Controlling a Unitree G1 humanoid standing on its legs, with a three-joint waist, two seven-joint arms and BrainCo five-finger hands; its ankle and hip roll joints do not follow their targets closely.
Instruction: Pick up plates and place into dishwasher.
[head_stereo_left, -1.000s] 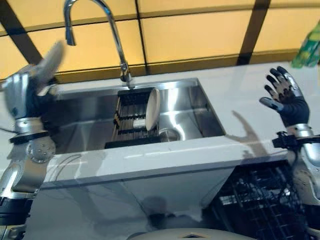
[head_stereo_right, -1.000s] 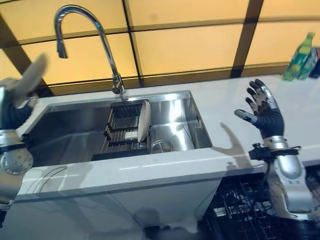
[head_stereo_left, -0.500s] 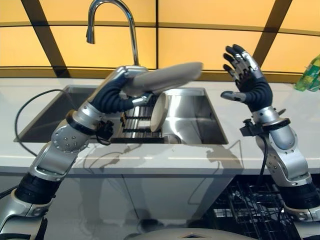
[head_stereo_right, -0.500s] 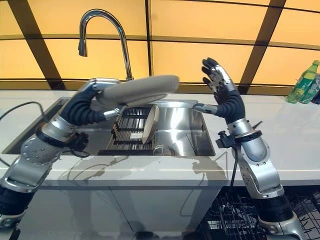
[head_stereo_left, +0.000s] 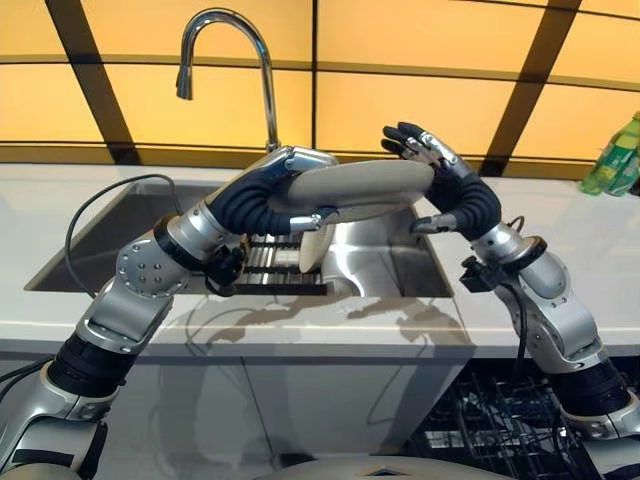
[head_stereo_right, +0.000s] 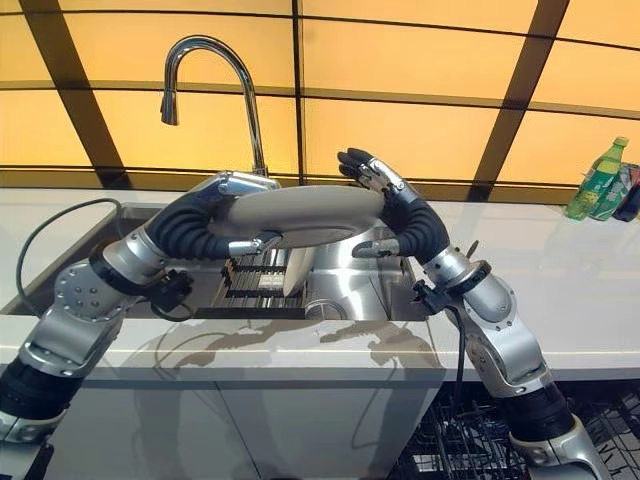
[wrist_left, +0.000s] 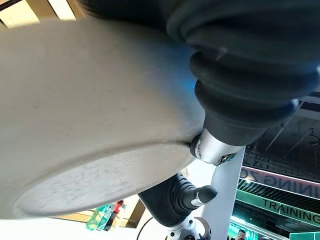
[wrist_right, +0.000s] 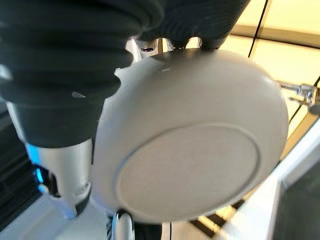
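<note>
I counted two plates: one (head_stereo_left: 365, 188) held level at centre frame above the sink (head_stereo_left: 390, 255), one (head_stereo_left: 316, 246) standing in the rack (head_stereo_left: 268, 268) below. The left robot hand (head_stereo_left: 300, 190) was clamped on the raised plate's left edge. The right robot hand (head_stereo_left: 440, 185) met its right rim, thumb beneath, fingers spread above. Dishwasher basket (head_stereo_left: 480, 420) was cut off at lower right.

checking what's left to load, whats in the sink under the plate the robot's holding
Below the held plate, the sink holds a dark rack with one more plate standing on edge. The held plate and both arms cover the sink's back and part of the rack.
</note>
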